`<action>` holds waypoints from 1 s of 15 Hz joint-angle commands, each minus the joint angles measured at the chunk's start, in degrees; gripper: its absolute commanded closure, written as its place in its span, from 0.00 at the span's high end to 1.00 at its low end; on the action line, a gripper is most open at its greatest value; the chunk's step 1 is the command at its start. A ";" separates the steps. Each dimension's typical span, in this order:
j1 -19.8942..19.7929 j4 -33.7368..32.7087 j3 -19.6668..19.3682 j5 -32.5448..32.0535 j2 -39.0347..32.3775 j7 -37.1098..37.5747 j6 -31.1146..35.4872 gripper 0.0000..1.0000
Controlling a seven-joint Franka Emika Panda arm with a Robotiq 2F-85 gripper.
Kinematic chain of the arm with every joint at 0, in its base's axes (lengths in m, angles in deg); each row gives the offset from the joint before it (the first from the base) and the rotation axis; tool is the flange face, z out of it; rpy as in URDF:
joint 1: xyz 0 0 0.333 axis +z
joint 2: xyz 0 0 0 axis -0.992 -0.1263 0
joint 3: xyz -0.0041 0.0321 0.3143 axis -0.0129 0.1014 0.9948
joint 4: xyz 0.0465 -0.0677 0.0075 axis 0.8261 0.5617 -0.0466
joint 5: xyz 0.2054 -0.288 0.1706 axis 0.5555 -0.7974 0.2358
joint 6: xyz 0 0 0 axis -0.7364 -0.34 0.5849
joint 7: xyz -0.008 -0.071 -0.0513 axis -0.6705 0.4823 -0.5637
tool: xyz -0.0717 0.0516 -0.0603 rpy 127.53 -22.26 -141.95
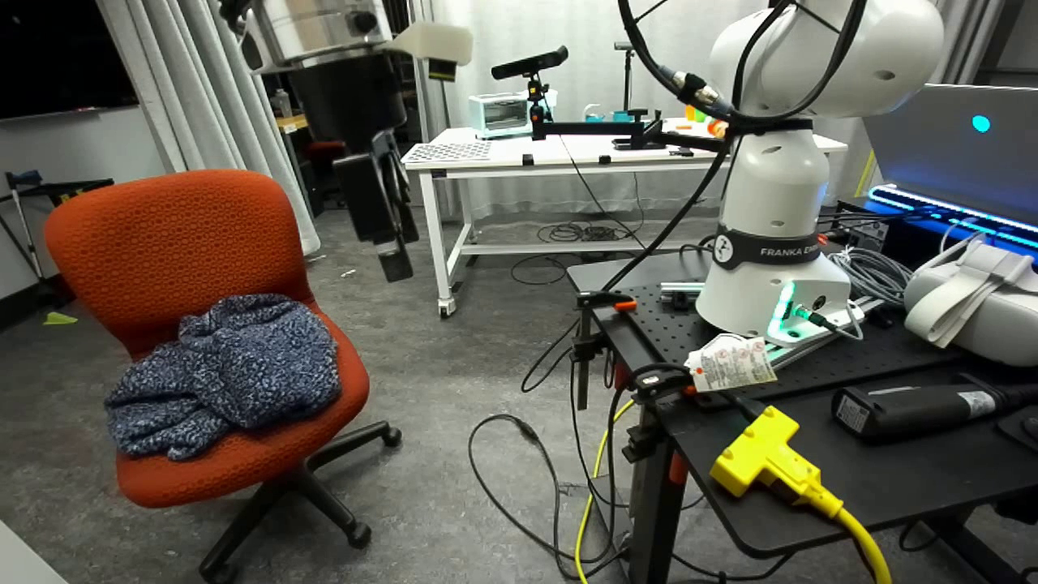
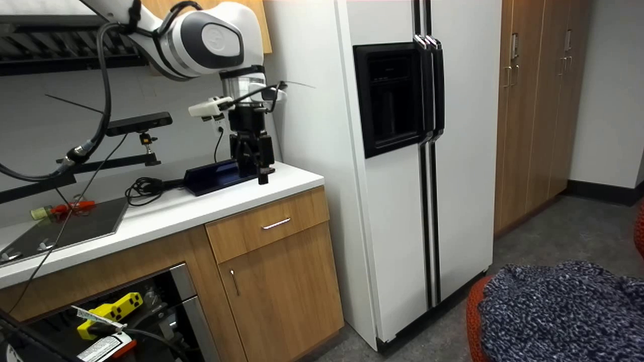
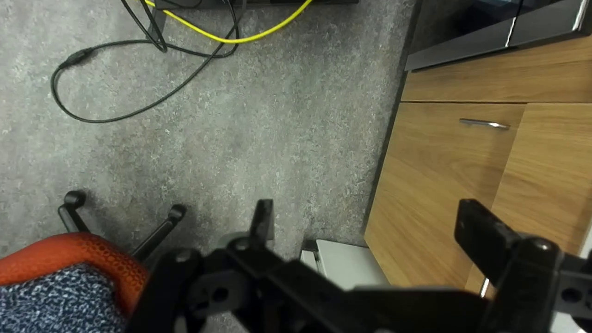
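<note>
1. Blue-grey knitted cloth (image 1: 247, 365) is carried, bunched up, on the orange chair (image 1: 174, 243), apart from the hand (image 3: 365, 217).
2. The hand is suspended above the floor (image 3: 277, 152), its jaws spread wide.

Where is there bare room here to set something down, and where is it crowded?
Floor: the patch between the looped black cable, orange chair and wooden cabinets. Counter: the front strip of white countertop before the dark blue tray, between cooktop and fridge. Crowded: the black table, bearing yellow power splitter, white headset and robot base.
</note>
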 commanded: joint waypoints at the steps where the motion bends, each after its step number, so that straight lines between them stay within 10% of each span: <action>1: 0.42 -3.86 -1.25 3.93 -8.02 -4.86 7.55 1.00; 9: -3.44 -12.77 2.66 28.92 -21.39 -26.12 10.68 1.00; 15: -2.49 -11.43 1.93 25.96 -20.93 -23.98 12.48 1.00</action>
